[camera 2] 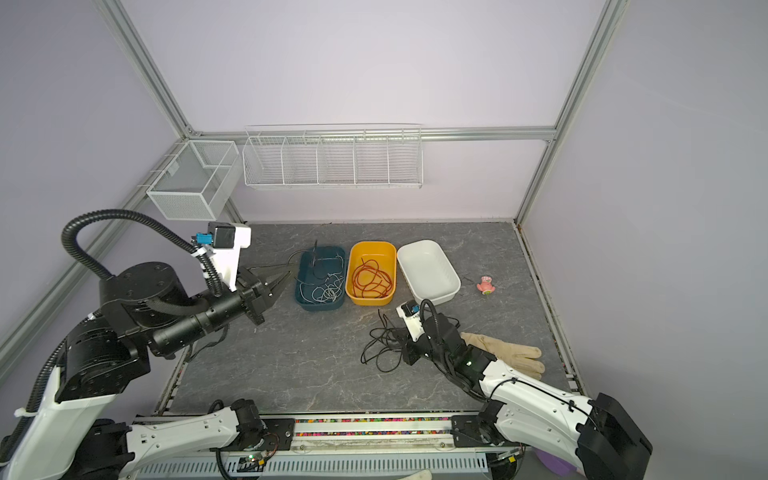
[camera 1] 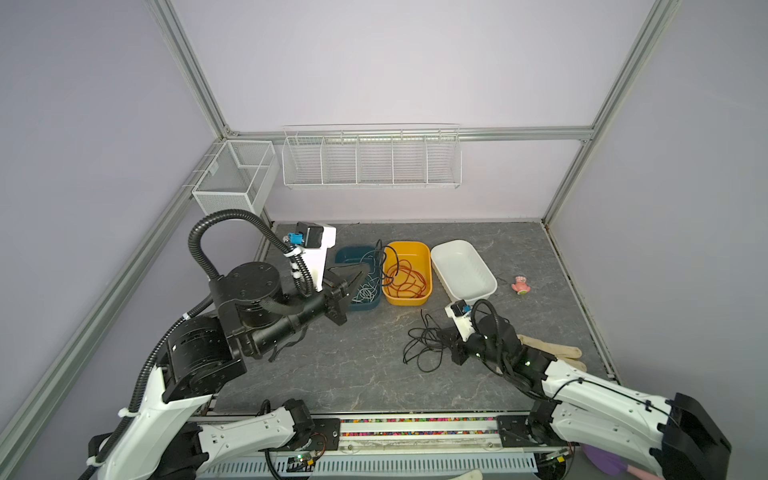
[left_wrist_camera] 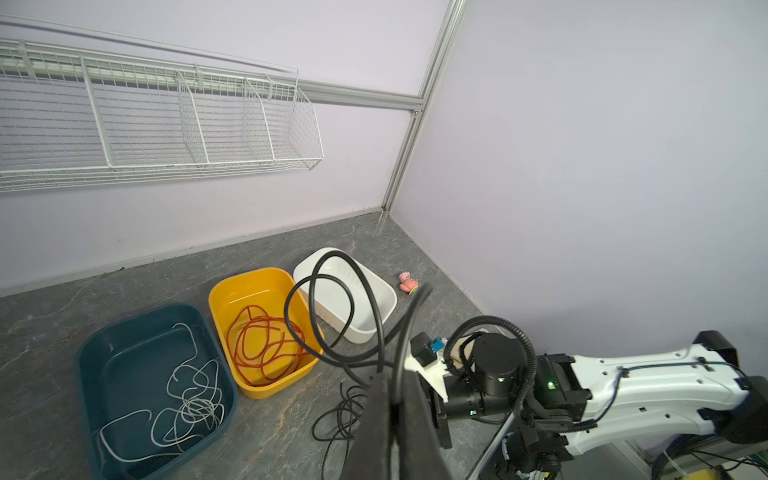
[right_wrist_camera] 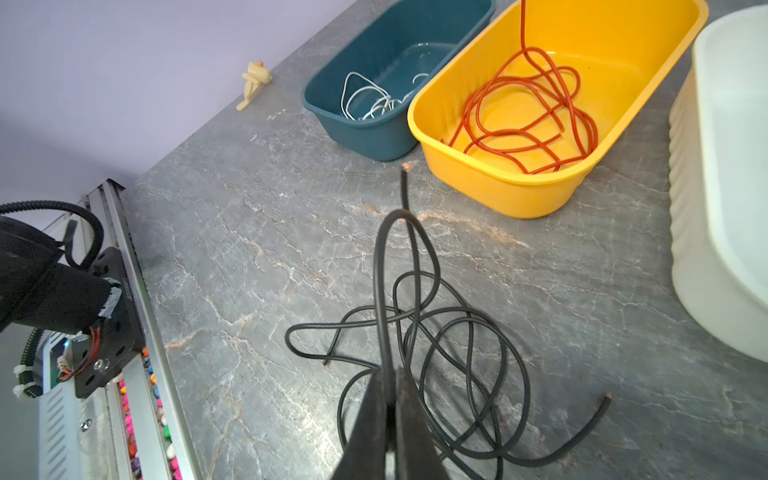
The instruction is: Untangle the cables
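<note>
The black cable (camera 1: 424, 340) (camera 2: 382, 345) (right_wrist_camera: 457, 332) lies in a loose tangle on the grey table, in front of the bins. My right gripper (camera 1: 440, 338) (camera 2: 399, 337) (right_wrist_camera: 389, 370) sits low at that tangle, shut on one strand. My left gripper (camera 1: 365, 272) (camera 2: 292, 272) (left_wrist_camera: 394, 376) hangs above the blue bin (camera 1: 372, 305) (left_wrist_camera: 95, 353), shut on a black cable (left_wrist_camera: 334, 252) that arcs up in loops. A white cable (camera 1: 365, 291) (camera 2: 326, 291) (left_wrist_camera: 191, 407) lies in the blue bin. The red-orange cable (camera 1: 405, 280) (camera 2: 372, 280) (right_wrist_camera: 528, 112) lies coiled in the yellow bin (camera 1: 428, 253) (camera 2: 353, 253).
A white bin (camera 1: 484, 274) (camera 2: 451, 278) stands to the right of the yellow one. A pink toy (camera 1: 520, 285) lies further right, and a beige glove (camera 2: 507, 353) lies under my right arm. Wire baskets (camera 1: 372, 160) hang on the back wall.
</note>
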